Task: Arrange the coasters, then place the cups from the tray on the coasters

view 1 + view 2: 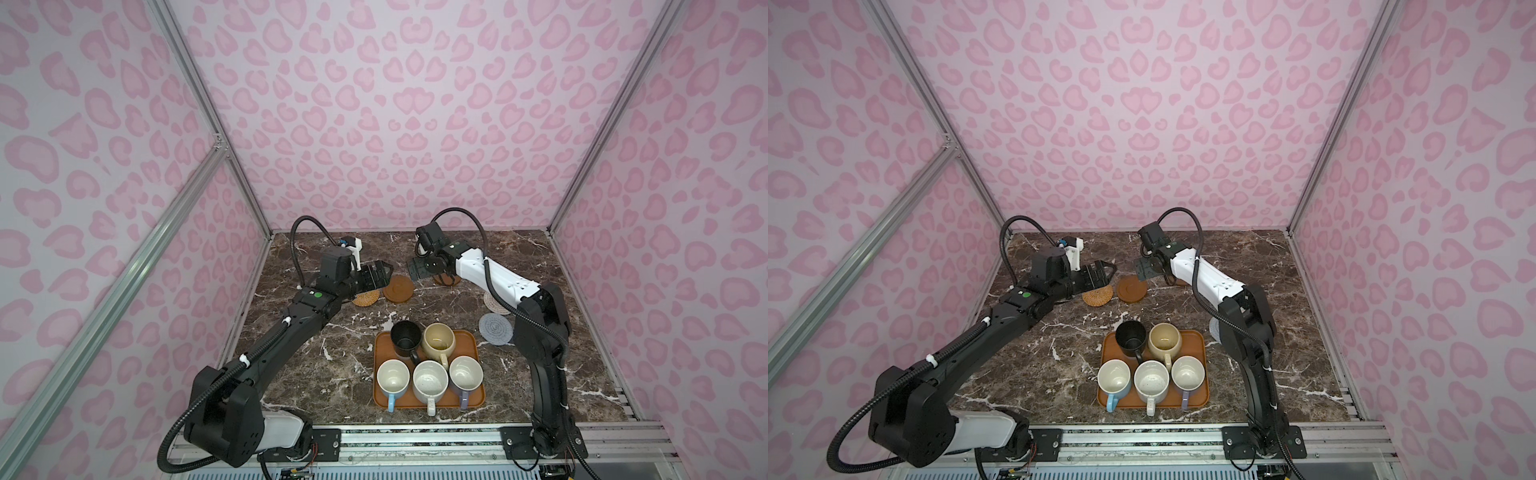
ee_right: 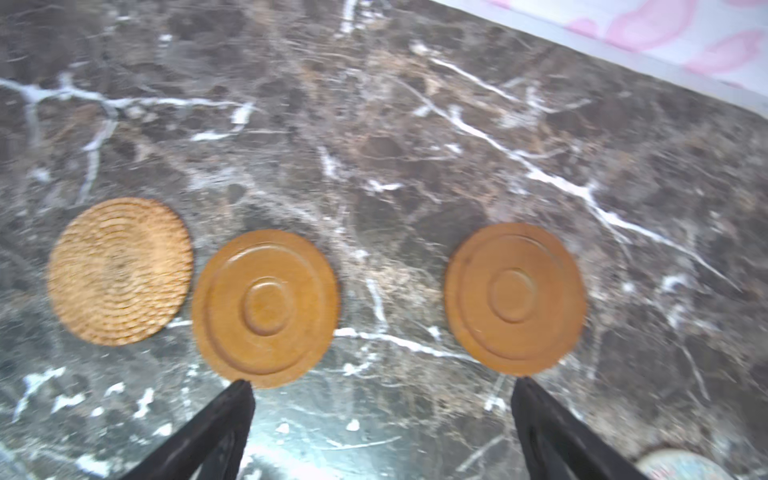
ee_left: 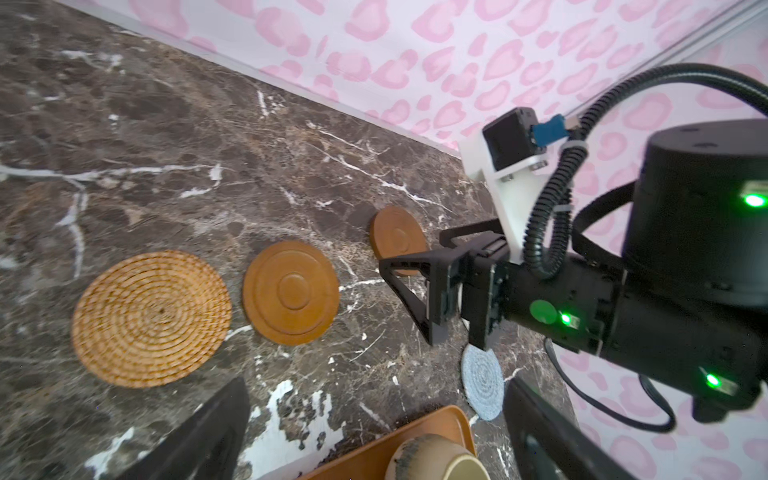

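Note:
Three coasters lie in a row at the back: tan rattan, brown wooden and a second brown one, partly hidden in both top views. The beige knitted coaster and the grey-blue one lie by the right arm. The orange tray holds the black, cream-yellow, light blue, speckled white and lavender cups. My left gripper hovers open over the rattan coaster. My right gripper is open and empty above bare table between the brown coasters.
Pink patterned walls close in the dark marble table at the back and both sides. A metal rail runs along the front edge. The right arm's upper link stands close beside the knitted coasters.

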Motion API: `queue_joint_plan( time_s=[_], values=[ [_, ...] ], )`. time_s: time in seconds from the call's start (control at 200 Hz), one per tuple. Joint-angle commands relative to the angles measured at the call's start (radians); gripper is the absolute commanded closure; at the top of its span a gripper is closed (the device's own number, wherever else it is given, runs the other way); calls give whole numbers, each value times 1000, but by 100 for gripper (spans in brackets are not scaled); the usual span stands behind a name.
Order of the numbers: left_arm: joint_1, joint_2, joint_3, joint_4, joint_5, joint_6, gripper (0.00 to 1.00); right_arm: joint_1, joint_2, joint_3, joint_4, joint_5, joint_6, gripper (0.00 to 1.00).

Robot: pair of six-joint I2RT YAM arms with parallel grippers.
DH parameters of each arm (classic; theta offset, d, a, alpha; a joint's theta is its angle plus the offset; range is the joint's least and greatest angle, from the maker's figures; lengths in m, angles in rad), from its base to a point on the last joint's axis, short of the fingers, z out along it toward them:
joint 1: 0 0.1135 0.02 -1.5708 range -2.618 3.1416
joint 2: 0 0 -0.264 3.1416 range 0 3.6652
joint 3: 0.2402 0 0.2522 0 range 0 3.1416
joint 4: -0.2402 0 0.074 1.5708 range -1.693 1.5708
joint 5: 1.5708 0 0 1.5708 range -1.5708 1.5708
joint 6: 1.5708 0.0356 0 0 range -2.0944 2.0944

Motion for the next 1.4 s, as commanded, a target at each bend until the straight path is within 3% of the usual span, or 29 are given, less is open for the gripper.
queue_joint_plan(
  time_s=[0.0, 0.39, 0.62, 1.03, 1.395],
  values=[
    [-23, 48, 43, 10, 15, 16, 3, -44, 11, -14, 12, 39, -1, 1],
    [-87, 276, 230, -93, 3, 37, 3, -213, 183, 118, -64, -35, -20, 3],
    [-104, 360, 288, -109, 10, 32, 3, -235, 302, 218, -112, -74, -48, 15],
    [-107, 340, 262, -116, -49, 35, 3, -234, 400, 301, -190, -56, -58, 26],
    [-107, 271, 207, -154, -88, 71, 3, -209, 412, 273, -238, -11, -85, 36]
  ],
)
